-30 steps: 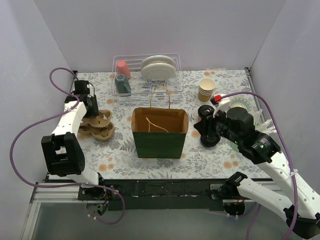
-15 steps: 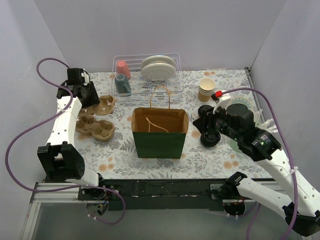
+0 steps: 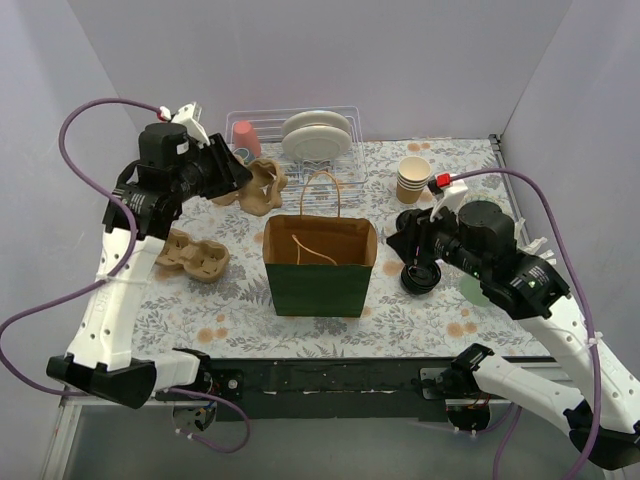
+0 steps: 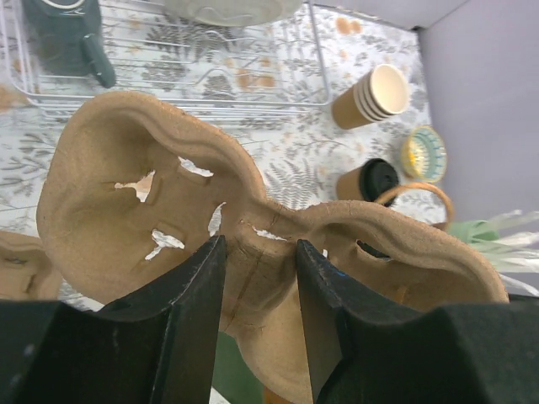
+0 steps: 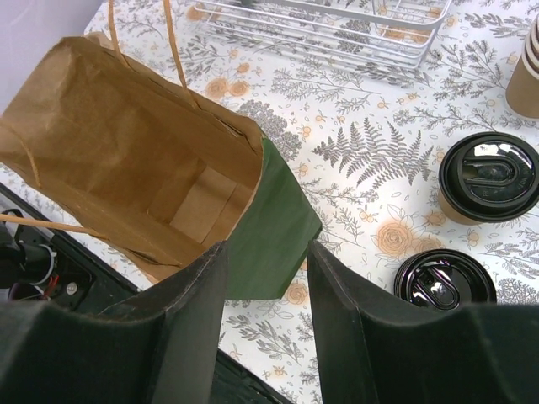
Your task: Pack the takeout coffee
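The takeout coffee (image 5: 488,177), a kraft cup with a black lid, stands on the table right of the green paper bag (image 3: 320,282). It also shows in the left wrist view as a small lidded cup (image 4: 370,180). In the top view my right arm hides most of it. My right gripper (image 5: 268,252) hangs open and empty between the bag's green side (image 5: 282,223) and the cup. My left gripper (image 4: 257,248) is shut on the middle of a brown pulp cup carrier (image 4: 152,194). It holds the carrier (image 3: 260,185) in the air behind the bag's left corner.
A loose black lid (image 5: 444,284) lies in front of the coffee. A stack of lidless paper cups (image 3: 413,180) stands behind it. A wire dish rack (image 3: 295,145) with plates and mugs fills the back. Another pulp carrier (image 3: 195,255) rests on the table at the left.
My left arm has lifted one carrier off the pile at the left and swung it up and right, toward the bag. The right arm has barely moved.
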Controlling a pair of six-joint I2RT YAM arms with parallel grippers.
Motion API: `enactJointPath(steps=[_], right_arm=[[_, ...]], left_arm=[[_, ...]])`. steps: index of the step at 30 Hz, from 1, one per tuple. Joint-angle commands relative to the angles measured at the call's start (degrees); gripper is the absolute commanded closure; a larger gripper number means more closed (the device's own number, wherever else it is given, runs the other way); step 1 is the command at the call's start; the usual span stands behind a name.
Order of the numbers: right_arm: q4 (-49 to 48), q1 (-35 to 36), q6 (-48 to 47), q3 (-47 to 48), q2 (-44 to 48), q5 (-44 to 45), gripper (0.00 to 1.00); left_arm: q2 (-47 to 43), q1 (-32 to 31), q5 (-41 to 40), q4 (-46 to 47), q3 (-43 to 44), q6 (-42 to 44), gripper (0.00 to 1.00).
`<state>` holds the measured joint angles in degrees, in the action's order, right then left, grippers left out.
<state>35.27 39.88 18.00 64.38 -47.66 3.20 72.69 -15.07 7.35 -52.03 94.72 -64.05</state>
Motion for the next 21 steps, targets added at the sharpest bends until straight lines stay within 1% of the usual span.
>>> enactJointPath(steps=[1,3,4,9,10,13,14,16,17,19,20,21], right_arm=[[0.2,0.1,0.8,8.6,-1.0,0.1,0.50],[0.8,0.1,2.4,12.4,-2.3,-0.2,0.50],[0.7,0.1,3.2,15.9,-3.8,-1.7,0.50],[-2.8,0.1,8.8,20.3,-6.3,-8.0,0.51],[-3.1,0.1,10.0,20.4,-6.7,-9.2,0.51],[-3.9,0.1,10.8,18.9,-5.3,-9.3,0.51],[-4.5,0.1,10.8,18.0,-4.7,-9.3,0.51],[-5.3,0.1,10.4,15.2,-3.1,-9.4,0.51],[-5.3,0.1,9.9,14.5,-2.8,-9.8,0.51],[-6.2,0.1,7.2,12.6,-3.0,-15.8,0.50],[-7.7,0.1,4.0,11.5,-3.0,-18.8,0.51],[-7.8,0.1,2.1,9.2,-2.9,-23.5,0.50]], left_arm=[[-3.7,-0.8,4.9,0.8,-0.2,-6.8,0.75],[-4.8,-1.5,6.1,1.2,-0.6,-9.1,0.76],[-5.0,-1.8,7.0,1.6,-0.4,-9.6,0.76],[-7.5,-2.2,13.5,4.6,0.7,-12.8,0.75],[-8.4,-2.2,14.2,4.8,1.0,-14.3,0.77],[-10.3,-2.2,16.9,5.4,1.2,-16.4,0.78],[-11.1,-2.2,17.4,6.0,0.6,-18.4,0.78],[-12.6,-2.2,20.1,7.8,-2.2,-20.4,0.78],[-14.2,-2.2,20.8,9.7,-3.6,-22.8,0.78],[-15.3,-2.2,22.5,11.2,-5.6,-25.0,0.78],[-16.1,-2.2,23.1,12.9,-6.3,-27.2,0.78],[-16.4,-2.2,23.8,13.4,-7.3,-28.1,0.78]])
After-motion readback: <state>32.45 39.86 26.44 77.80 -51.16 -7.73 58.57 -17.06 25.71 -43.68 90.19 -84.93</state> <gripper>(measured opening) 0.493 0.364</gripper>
